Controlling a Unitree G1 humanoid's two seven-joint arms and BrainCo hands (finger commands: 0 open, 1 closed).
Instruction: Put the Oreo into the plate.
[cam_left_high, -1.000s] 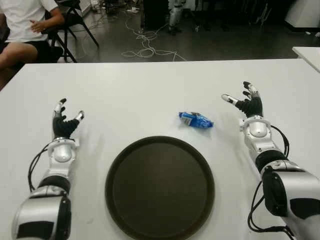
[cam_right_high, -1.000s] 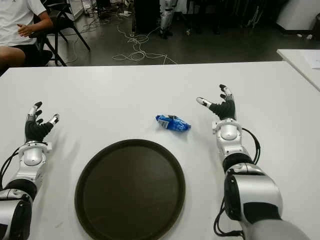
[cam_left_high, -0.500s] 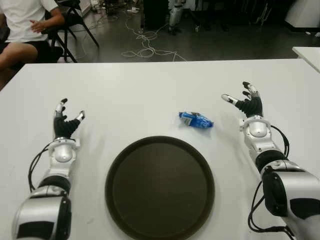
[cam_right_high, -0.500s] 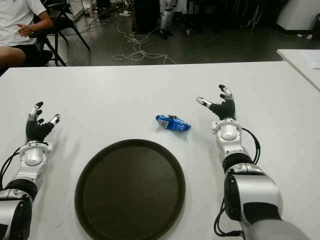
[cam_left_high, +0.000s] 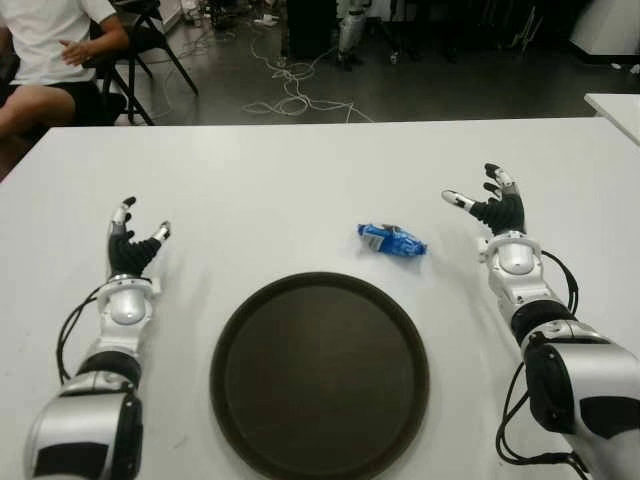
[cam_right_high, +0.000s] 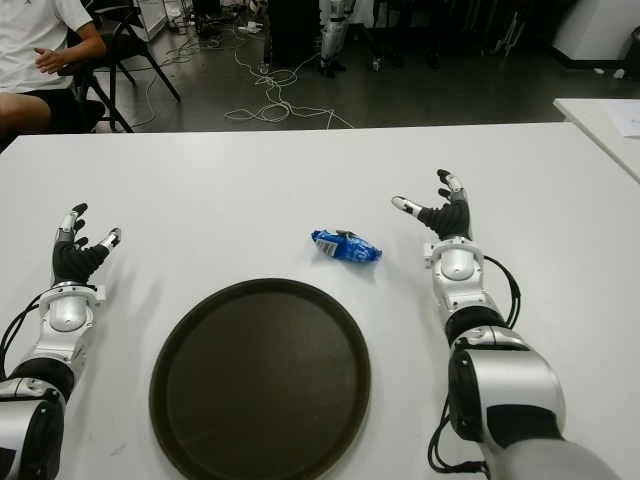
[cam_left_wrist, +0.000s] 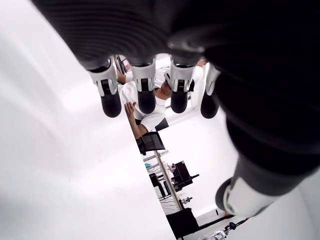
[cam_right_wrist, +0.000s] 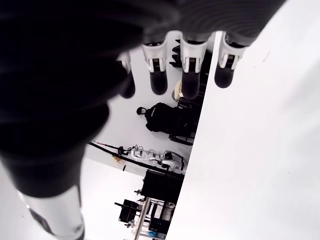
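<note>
A blue Oreo packet (cam_left_high: 392, 240) lies on the white table (cam_left_high: 290, 190), just beyond the far right rim of a round dark plate (cam_left_high: 320, 373). The plate holds nothing. My right hand (cam_left_high: 492, 204) is to the right of the packet, a hand's width away, fingers spread and holding nothing. At the left side of the table, well left of the plate, my left hand (cam_left_high: 132, 238) shows open and holding nothing. In each wrist view the fingertips (cam_left_wrist: 145, 100) (cam_right_wrist: 192, 80) are extended with nothing between them.
A person in a white shirt (cam_left_high: 50, 40) sits on a chair beyond the table's far left corner. Cables (cam_left_high: 290, 90) lie on the floor behind the table. Another white table's corner (cam_left_high: 615, 105) shows at the far right.
</note>
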